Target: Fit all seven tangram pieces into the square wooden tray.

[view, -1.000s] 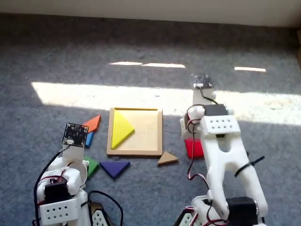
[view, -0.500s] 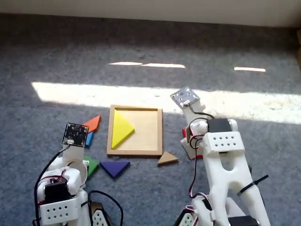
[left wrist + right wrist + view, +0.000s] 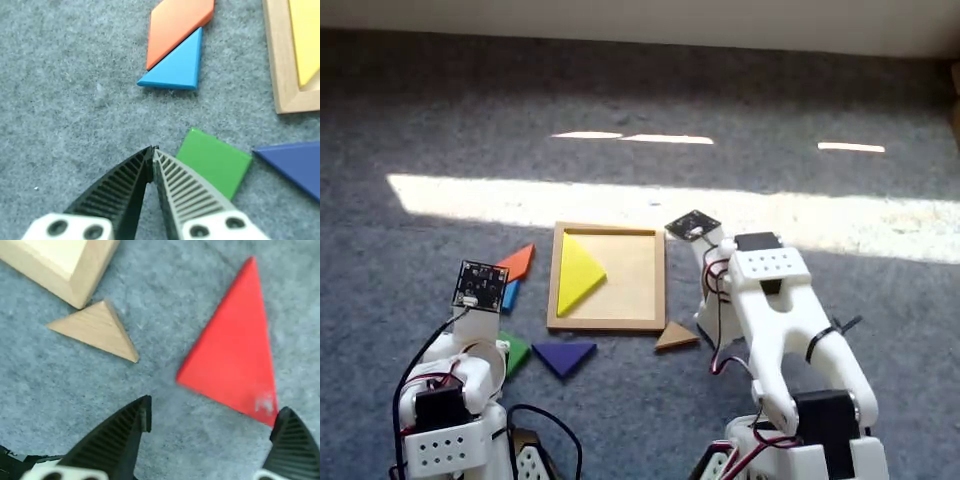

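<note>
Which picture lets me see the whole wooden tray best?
The high view. It shows the wooden tray with all four sides, and the yellow triangle lying inside. In the left wrist view you see part of one side with some of the yellow; in the right wrist view, one corner.

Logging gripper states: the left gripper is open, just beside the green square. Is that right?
Not quite: the left gripper is shut, its tips together, as the left wrist view shows. It does sit just beside the green square.
</note>
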Robot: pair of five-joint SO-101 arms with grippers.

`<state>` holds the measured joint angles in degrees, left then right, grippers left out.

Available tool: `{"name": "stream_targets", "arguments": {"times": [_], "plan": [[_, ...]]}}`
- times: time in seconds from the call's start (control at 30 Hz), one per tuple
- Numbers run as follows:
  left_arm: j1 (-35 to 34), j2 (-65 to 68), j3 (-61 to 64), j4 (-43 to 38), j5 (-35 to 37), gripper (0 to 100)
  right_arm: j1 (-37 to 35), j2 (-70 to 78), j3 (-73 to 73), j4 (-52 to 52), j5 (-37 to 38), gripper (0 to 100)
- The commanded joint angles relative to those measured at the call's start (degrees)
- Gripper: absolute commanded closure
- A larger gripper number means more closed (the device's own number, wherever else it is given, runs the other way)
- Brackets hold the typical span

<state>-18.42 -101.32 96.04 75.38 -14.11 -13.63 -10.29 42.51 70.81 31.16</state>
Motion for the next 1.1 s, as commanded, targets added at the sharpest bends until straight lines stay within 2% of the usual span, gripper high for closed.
{"name": "stream_targets", "arguments": {"times": [0.0, 0.8, 1.07], "plan": [[-0.7, -1.3, 1.2, 0.4, 0.4, 99, -0.6, 1.7, -2.7, -4.3, 0.4, 63.5], [-0.7, -1.3, 1.2, 0.4, 0.4, 99, 1.2, 11.1, -2.7, -11.6, 0.3, 63.8], [-0.7, -1.3, 1.2, 0.4, 0.4, 99, 1.3, 11.1, -2.7, -11.7, 0.4, 74.7]]}}
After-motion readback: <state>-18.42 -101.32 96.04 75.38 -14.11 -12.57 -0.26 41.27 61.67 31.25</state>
